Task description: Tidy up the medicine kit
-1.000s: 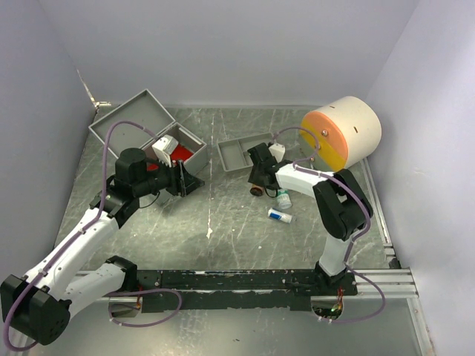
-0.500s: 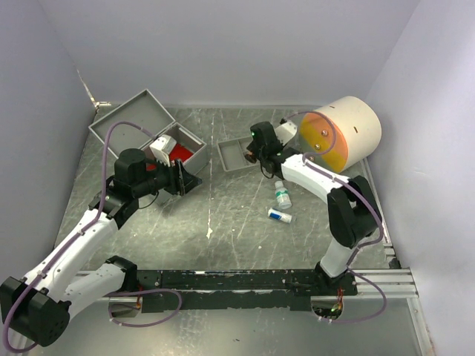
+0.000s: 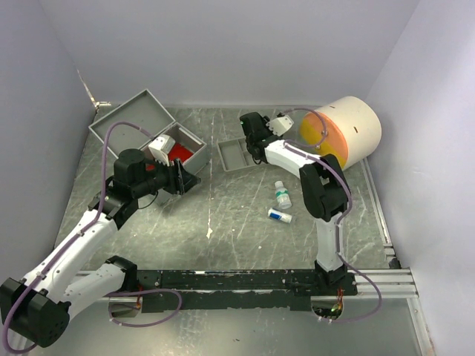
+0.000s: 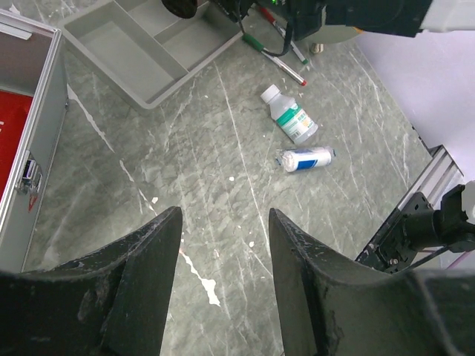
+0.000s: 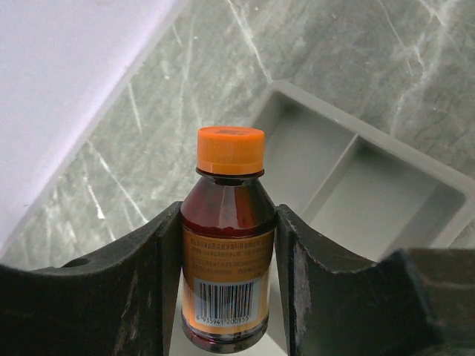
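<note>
The right gripper [image 3: 249, 129] is now up by the far side of the grey divided tray [image 3: 231, 156]; a second ago it was low at the tray's near right corner, just beside the white bottles [image 3: 282, 195]. The right arm [image 3: 323, 187] stretches farther and more to the left. The amber bottle [image 5: 227, 245] comes with it, clamped between the fingers.

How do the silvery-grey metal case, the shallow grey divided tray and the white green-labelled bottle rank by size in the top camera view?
1. silvery-grey metal case, largest
2. shallow grey divided tray
3. white green-labelled bottle, smallest
</note>
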{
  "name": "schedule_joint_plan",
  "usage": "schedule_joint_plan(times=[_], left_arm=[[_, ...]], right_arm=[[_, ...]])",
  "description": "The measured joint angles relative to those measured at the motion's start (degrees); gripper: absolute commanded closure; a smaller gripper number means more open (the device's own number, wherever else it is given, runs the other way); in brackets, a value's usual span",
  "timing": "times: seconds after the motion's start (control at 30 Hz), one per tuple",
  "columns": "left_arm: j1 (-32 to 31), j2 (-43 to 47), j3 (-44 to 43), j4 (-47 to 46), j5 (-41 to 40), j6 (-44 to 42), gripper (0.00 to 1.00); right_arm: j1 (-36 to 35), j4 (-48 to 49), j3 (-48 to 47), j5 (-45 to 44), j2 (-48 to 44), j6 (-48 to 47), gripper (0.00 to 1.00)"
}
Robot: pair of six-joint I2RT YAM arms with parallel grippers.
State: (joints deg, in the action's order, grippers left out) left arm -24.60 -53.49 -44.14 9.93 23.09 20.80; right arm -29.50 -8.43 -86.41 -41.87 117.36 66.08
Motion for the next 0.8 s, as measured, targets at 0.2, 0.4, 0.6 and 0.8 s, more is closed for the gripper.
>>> schedule_joint_plan(times=[0.2, 0.4, 0.6, 0.8], left_arm=[[0.00, 0.96, 0.00, -0.07, -0.44, 0.11, 0.39], [0.00, 1.42, 0.02, -0.33, -0.66, 0.63, 0.39], [0.00, 0.92, 0.02, -0.33, -0.83, 0.66, 0.39], [0.00, 0.92, 0.02, -0.26, -2.27, 0.63, 0.39]], right_arm=[[0.15, -1.68, -3.98, -0.52, 5.20, 0.90, 0.72], [0.15, -4.68, -8.04, 0.11, 9.31, 4.87, 0.68], [0.17, -7.32, -9.31, 0.02, 11.56, 6.91, 0.50], [0.17, -11.80, -11.54, -0.20, 12.11, 5.53, 0.36]])
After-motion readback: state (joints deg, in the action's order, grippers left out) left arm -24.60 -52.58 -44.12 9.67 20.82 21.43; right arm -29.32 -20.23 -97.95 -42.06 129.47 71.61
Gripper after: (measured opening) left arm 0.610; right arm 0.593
